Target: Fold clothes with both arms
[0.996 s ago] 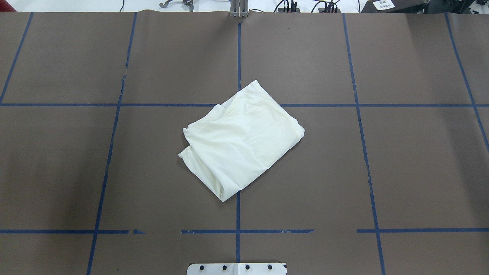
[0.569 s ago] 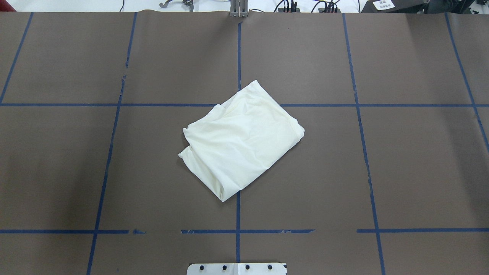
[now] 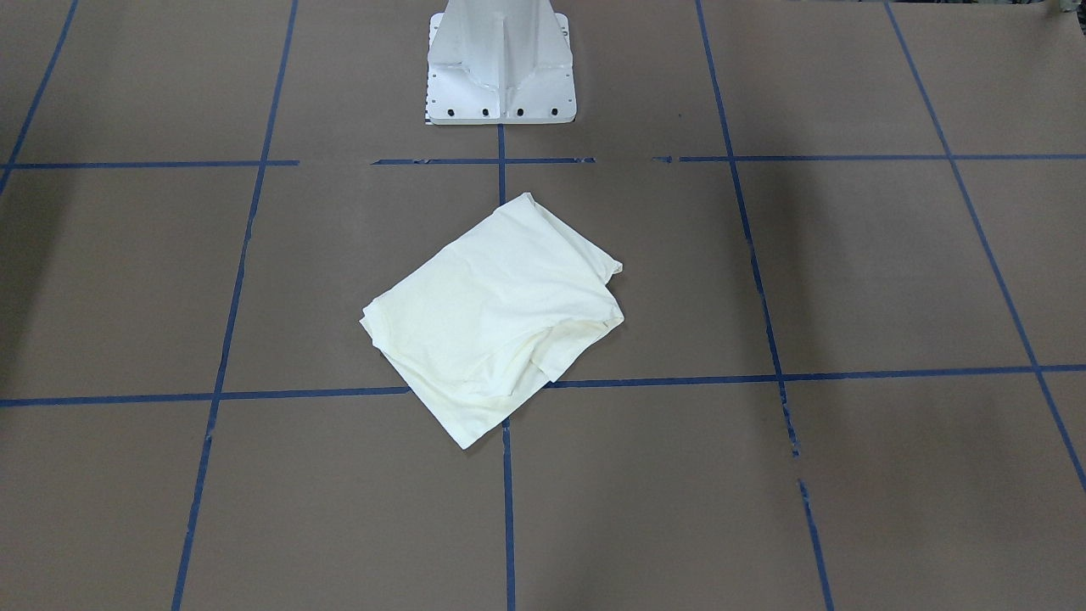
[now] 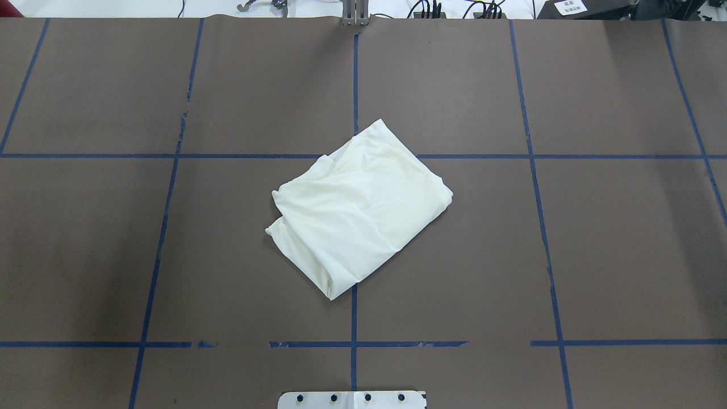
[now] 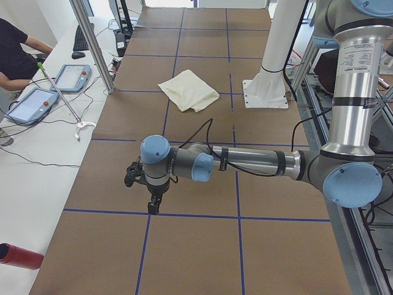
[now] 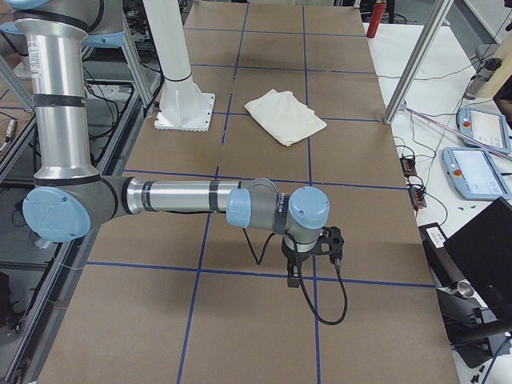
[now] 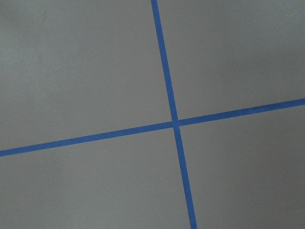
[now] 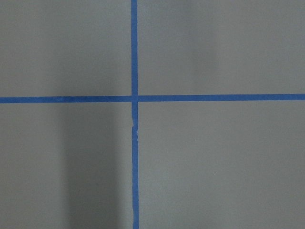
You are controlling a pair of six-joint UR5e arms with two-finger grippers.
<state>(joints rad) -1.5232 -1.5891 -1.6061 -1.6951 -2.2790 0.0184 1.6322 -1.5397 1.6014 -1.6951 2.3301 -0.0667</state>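
left claw [image 5: 153,206] is hanging fingers-down over the bare table [image 5: 202,258]. from this side view alone i cannot tell whether the fingers are apart or together. right claw [image 6: 294,277] is doing just the same at the other end, pointing down at the brown paper, and again i cannot tell if it is parted or closed. no cloth is anywhere near either one. the left wrist camera is staring at a tape cross [image 7: 175,123] and the right one at another cross [image 8: 134,98], with nothing else in shot.

now the shirt [image 4: 358,210]: it is lying in the middle of the table, well apart from both claws. in each side view it is sitting up around 12 o'clock from the near claw. from overhead it is resting as a skewed packet, with corners pointing to roughly 1, 3, 7 and 9 o'clock. the pedestal [image 4: 352,399] is sitting at 6 o'clock from it. the plain side is facing up, no print is showing and no sleeve is trailing out.

so the folding is looking as good as done. what may be remaining is small: layers are bunching loosely along the 9 to 11 o'clock edge, and the packet is lying crooked to the tape grid.
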